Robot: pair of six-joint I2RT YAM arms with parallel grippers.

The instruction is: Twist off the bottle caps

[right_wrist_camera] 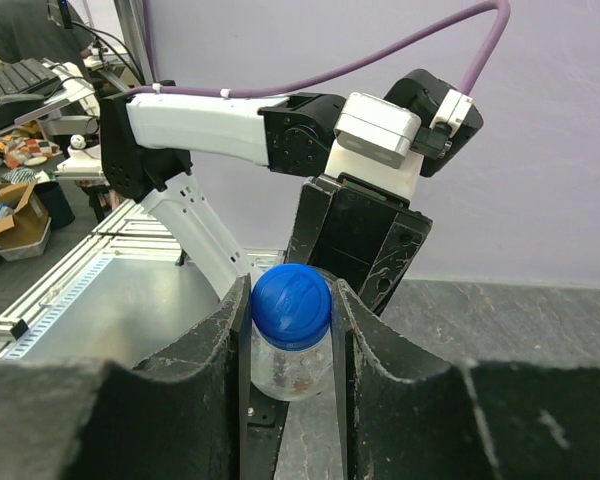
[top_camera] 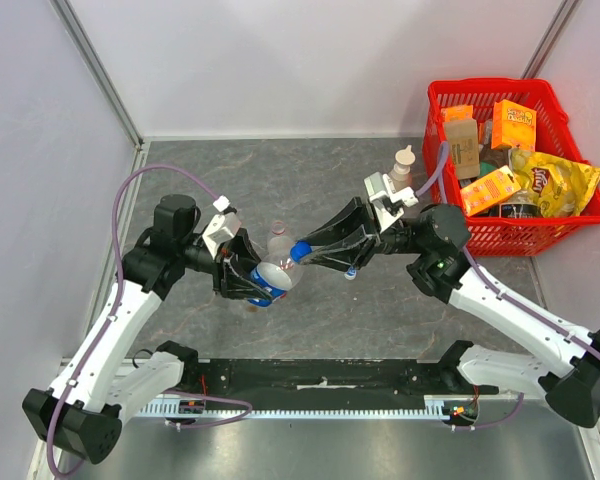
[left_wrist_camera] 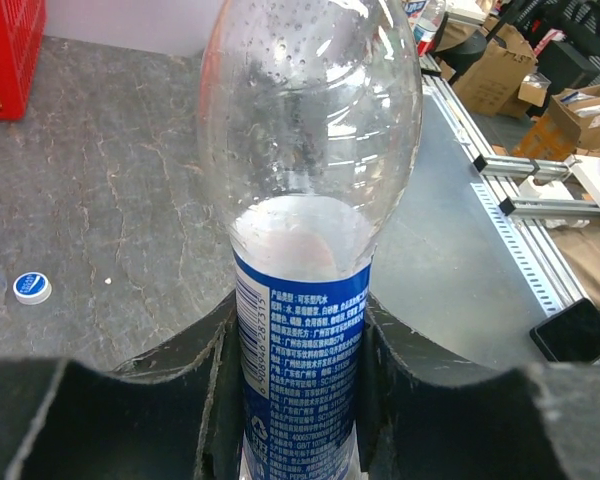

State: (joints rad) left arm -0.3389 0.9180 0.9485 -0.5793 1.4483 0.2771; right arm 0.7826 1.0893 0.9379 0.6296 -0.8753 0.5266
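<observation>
Grey stone-patterned worktop (top_camera: 280, 170) is filling the top view, and a red basket (top_camera: 540, 235) of snack packets is sitting at its 2 o'clock corner. The left tool (top_camera: 265, 283) is reaching in from 8 o'clock, and its jaws are pressing against both sides of the Pepsi bottle (top_camera: 272, 280) at the blue label, nearly closed around it. The bottle is being held near the middle of the worktop, tilted, with its neck pointing toward 2 o'clock. The right tool (top_camera: 305, 252) is coming in from 3 o'clock and is pinching the blue cap (right_wrist_camera: 291, 292), which is sitting on that neck. A beige bottle (top_camera: 404, 168) is standing at 1 o'clock, just beside the basket. An unlabelled bottle (top_camera: 277, 240) is standing just at 12 o'clock of the held one. A loose cap (left_wrist_camera: 32, 288), blue and white, is lying on the worktop at 9 o'clock in the left wrist view.
</observation>
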